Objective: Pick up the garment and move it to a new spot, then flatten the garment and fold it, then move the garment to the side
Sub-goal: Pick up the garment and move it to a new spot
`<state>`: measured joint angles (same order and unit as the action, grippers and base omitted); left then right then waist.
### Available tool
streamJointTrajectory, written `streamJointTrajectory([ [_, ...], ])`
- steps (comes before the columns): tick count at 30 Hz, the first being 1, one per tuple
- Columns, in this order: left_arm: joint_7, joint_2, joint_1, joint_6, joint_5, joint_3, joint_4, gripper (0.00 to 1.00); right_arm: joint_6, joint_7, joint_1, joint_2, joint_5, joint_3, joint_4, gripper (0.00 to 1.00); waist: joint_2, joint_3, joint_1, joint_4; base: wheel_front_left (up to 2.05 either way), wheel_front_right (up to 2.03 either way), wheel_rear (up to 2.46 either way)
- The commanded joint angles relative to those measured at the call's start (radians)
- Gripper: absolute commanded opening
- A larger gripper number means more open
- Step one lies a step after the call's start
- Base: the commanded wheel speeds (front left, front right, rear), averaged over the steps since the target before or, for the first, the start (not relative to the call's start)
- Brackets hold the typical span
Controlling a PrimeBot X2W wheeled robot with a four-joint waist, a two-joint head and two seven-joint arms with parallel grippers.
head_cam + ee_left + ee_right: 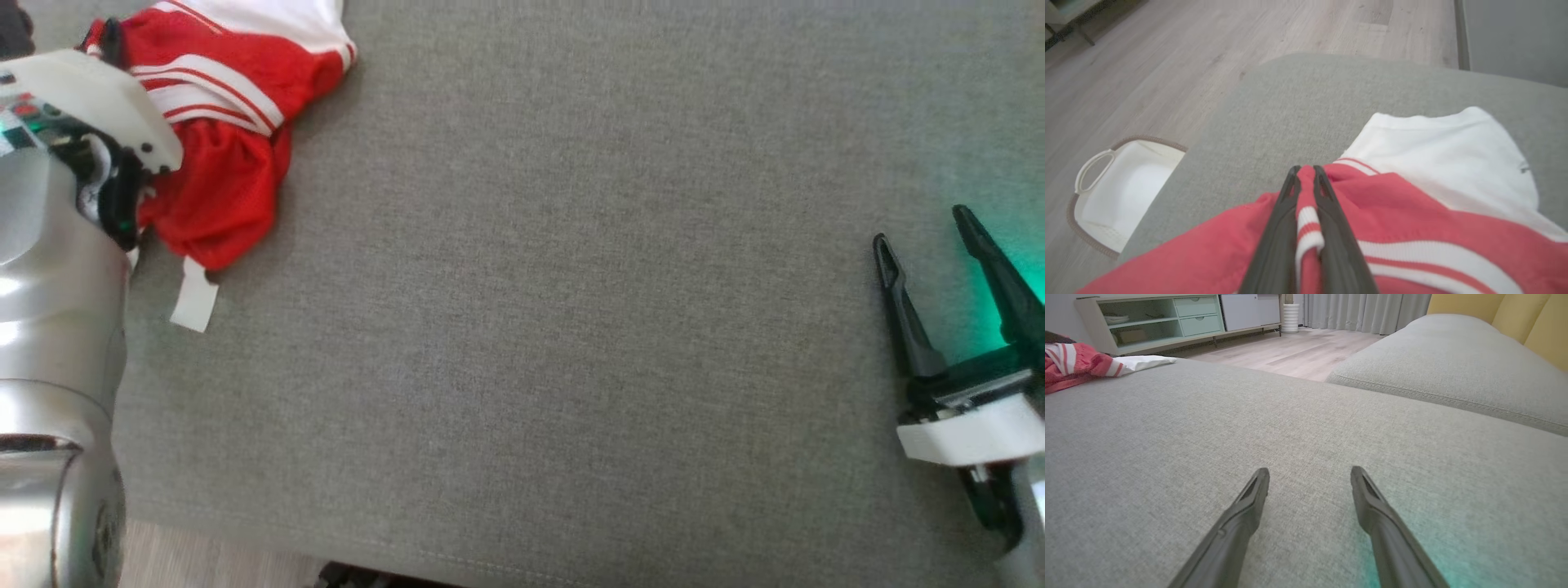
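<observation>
I am watching the left gripper [1306, 169] pinching a striped fold of the red-and-white garment [1412, 212], its jaws pressing together on the cloth. The garment is lying bunched at the far left corner of the grey cushion [571, 286]. The right gripper [921, 226] is hovering over bare cushion, well apart from the garment, jaws spread wide. A white basket [1122, 192] is sitting on the wooden floor [1167, 61] beside the cushion.

No legible text — nothing readable
</observation>
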<state>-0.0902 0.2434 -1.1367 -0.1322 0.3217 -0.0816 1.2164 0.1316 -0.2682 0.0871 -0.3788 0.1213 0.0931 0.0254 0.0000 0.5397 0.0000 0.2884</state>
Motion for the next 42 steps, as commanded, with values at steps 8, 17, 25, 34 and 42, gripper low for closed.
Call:
streamJointTrajectory([
  [8,0.043,0.084,-0.057,0.002,0.057,-0.163,-0.143,0.0,-0.001,0.007,-0.025,0.092,0.01,0.028,0.057,1.0,0.0,-0.219,0.0,-0.059,0.0,0.0,0.0],
  [17,0.01,0.094,-0.026,0.002,0.198,-0.374,-0.343,0.0,-0.001,0.007,-0.127,0.163,0.036,0.035,0.053,1.0,0.0,-0.459,0.0,-0.198,0.0,0.0,0.0],
  [25,-0.05,0.078,0.03,0.002,0.336,-0.483,-0.541,0.0,-0.001,0.006,-0.197,0.172,0.041,0.033,0.02,1.0,0.0,-0.546,0.0,-0.347,0.0,0.0,0.0],
  [34,-0.066,-0.015,0.138,0.005,0.395,-0.571,-0.653,0.0,-0.001,0.006,-0.201,0.191,0.027,0.061,-0.007,1.0,0.0,-0.491,0.0,-0.465,0.0,0.0,0.0],
  [42,-0.047,-0.074,0.334,0.014,0.405,-0.65,-0.552,0.0,-0.001,0.006,-0.175,0.225,0.006,0.077,-0.014,1.0,0.0,-0.404,0.0,-0.509,0.0,0.0,0.0],
])
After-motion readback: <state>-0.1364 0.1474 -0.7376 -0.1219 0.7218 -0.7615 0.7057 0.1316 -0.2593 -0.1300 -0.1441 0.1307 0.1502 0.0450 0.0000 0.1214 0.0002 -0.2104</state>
